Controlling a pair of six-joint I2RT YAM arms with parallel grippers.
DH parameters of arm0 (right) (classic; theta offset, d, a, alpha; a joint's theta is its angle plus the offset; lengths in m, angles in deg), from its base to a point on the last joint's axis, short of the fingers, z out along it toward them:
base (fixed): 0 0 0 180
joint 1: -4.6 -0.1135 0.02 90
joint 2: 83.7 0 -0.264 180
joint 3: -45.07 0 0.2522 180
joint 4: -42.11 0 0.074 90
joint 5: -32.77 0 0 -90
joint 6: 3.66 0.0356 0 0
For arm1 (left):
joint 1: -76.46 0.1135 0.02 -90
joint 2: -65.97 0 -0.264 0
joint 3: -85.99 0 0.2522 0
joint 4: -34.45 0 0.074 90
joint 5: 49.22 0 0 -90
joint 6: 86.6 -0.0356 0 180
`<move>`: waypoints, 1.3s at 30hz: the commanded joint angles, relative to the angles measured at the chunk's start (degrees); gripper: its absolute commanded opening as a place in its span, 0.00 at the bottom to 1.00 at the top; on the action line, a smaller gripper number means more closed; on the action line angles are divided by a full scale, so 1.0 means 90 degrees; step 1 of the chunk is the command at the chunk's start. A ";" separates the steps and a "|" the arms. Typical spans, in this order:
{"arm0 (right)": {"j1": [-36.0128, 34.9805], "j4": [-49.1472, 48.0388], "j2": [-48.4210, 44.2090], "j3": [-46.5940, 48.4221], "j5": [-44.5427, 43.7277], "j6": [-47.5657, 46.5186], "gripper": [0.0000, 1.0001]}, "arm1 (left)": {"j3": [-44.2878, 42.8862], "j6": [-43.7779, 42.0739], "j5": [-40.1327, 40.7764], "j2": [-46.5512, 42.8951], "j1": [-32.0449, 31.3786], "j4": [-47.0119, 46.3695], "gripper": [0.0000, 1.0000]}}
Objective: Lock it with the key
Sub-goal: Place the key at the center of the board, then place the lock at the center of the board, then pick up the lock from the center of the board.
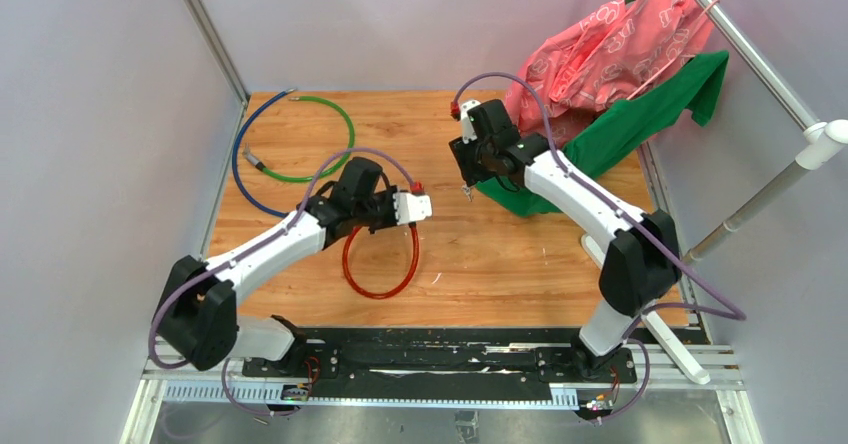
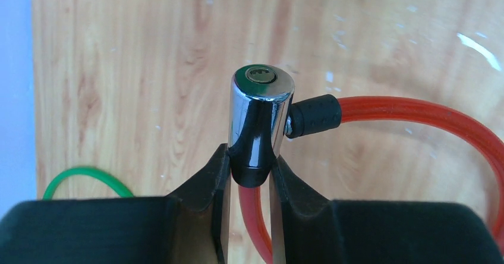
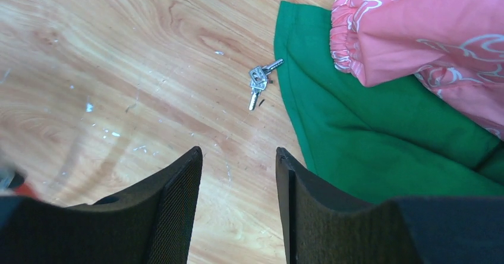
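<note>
While the left gripper (image 1: 418,207) hangs over the red cable (image 1: 380,289) loop in the top view, the right gripper (image 1: 466,176) hovers by the green cloth (image 1: 620,129); the left wrist view shows jaws clamped on the cable's silver lock cylinder (image 2: 261,115), keyhole exposed; the right wrist view shows jaws apart above the key (image 3: 259,81), lying on the table (image 3: 119,50) just beside the cloth

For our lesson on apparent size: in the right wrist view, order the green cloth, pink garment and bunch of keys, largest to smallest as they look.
1. green cloth, slightly the largest.
2. pink garment, close behind; both run off the frame, so this order is unsure.
3. bunch of keys, by far the smallest.
</note>
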 commanded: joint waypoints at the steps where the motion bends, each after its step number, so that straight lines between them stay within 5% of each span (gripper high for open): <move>1: 0.0036 0.0072 -0.0356 -0.0453 0.0231 0.0207 0.52 | -0.0573 0.0524 -0.0239 0.0789 0.0311 -0.0800 0.00; 9: 0.0036 0.0076 -0.1015 -0.0774 0.0482 0.0111 0.51 | -0.2139 0.1002 0.0172 0.2927 0.0752 -0.1854 0.00; 16: 0.0031 -0.0021 -0.1036 -0.0729 -0.0234 -0.0248 0.51 | -0.4416 0.0995 0.0688 0.5086 0.1091 -0.1404 0.01; 18: 0.0034 -0.0021 -0.1011 -0.0731 -0.0336 -0.0346 0.51 | -0.4443 0.1084 0.0532 0.5183 0.1092 -0.1480 0.35; 20: 0.0032 -0.0021 -0.1006 -0.0744 -0.0349 -0.0397 0.51 | -0.4337 0.1181 0.0364 0.5100 0.1083 -0.1547 0.86; 21: 0.0033 -0.0021 -0.1002 -0.0743 -0.0333 -0.0401 0.51 | -0.4271 0.1209 0.0346 0.5011 0.1078 -0.1582 0.98; 27: 0.0033 -0.0048 -0.1155 -0.0871 -0.0009 -0.0265 0.51 | -0.4425 0.1233 0.1028 0.4332 0.1096 -0.1036 1.00; 34: -0.0005 -0.0246 -0.1795 -0.1178 0.0867 -0.0093 0.50 | -0.6128 0.1818 0.0902 0.3821 0.1880 0.3518 0.95; 39: -0.0044 -0.0803 -0.2269 -0.1669 0.1824 0.0209 0.50 | -0.5176 0.1646 0.1332 0.3037 0.2867 0.3994 0.88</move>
